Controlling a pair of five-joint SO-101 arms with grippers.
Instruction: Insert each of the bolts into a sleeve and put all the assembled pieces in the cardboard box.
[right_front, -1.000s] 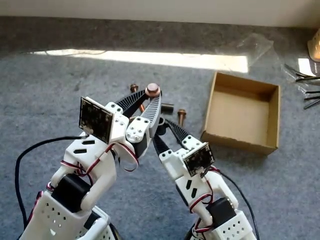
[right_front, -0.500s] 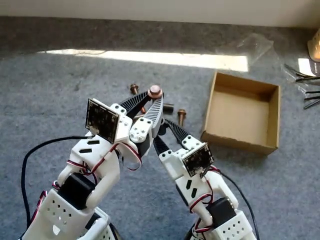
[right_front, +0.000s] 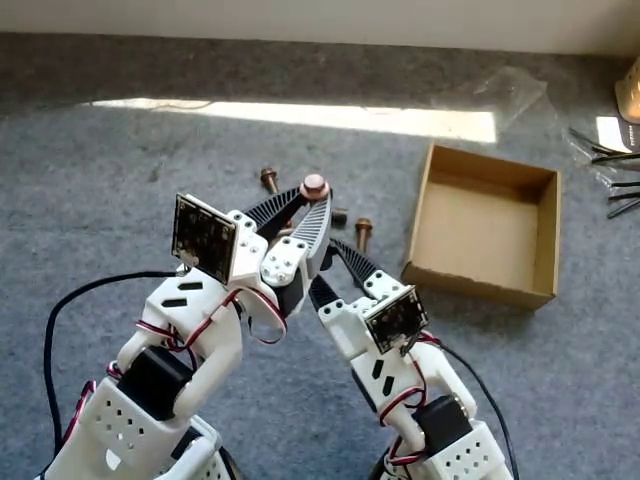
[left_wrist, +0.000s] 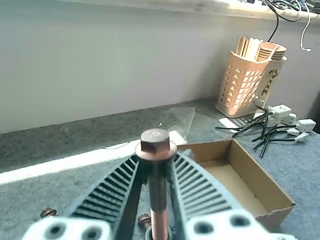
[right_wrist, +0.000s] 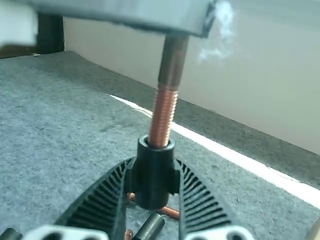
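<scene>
On grey carpet (right_front: 120, 180), two arms side by side, box to their right.

1. Box (right_front: 485, 225): cardboard, open top, well apart from both grippers. No assembled piece visible inside.
2. Left gripper (right_front: 300, 205): raised over the carpet, jaws clamped on the bolt's shank just under the head.
3. Right gripper (right_wrist: 152, 172): below and just beside the left one, jaws clamped on the sleeve's sides.
4. Bolt (left_wrist: 156, 145): copper-coloured, hex head up, roughly upright. Threaded end (right_wrist: 164, 115) points down and enters the sleeve's mouth.
5. Sleeve (right_wrist: 152, 175): dark, short, upright, mouth up.
6. Loose bolts (right_front: 268, 178) and (right_front: 363, 230), plus a spare sleeve (right_front: 338, 215), lie on the carpet beyond the grippers.

Step in hand, as judged: first insertion, thread just started in the bore. Boxing not yet begun.

Next move calls for: pressing the bolt straight down along the sleeve's axis with the sleeve held steady, then one gripper letting go so the other can carry the piece to the box.

Hard to make out: how deep the thread sits in the sleeve; the joint itself in the high view, masked by the left gripper; the sleeve's lower end between the fingers; whether more parts lie under the arms.
</scene>
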